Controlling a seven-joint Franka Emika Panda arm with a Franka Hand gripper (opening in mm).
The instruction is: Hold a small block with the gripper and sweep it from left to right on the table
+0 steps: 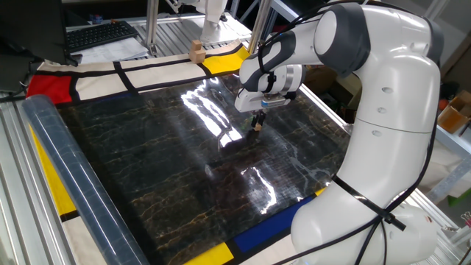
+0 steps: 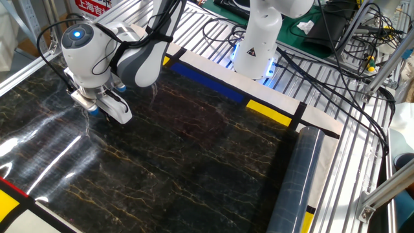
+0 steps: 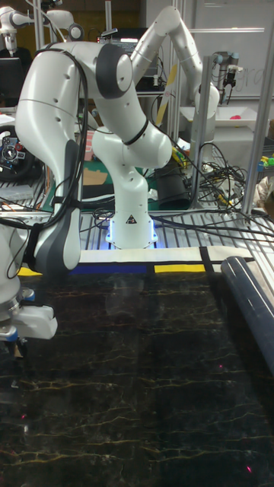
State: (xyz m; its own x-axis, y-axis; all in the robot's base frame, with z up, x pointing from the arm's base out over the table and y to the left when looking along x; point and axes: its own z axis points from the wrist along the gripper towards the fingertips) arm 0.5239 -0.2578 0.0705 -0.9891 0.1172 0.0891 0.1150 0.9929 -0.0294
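1 small block (image 1: 257, 126) sits pinched between the gripper (image 1: 257, 124) fingers, pressed low against the table (image 1: 147, 162) near the glare streak, held still in place.

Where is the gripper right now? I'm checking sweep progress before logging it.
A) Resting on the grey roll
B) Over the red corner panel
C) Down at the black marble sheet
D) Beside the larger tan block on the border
C: the gripper hangs low over the black marble table, well inside its coloured border.
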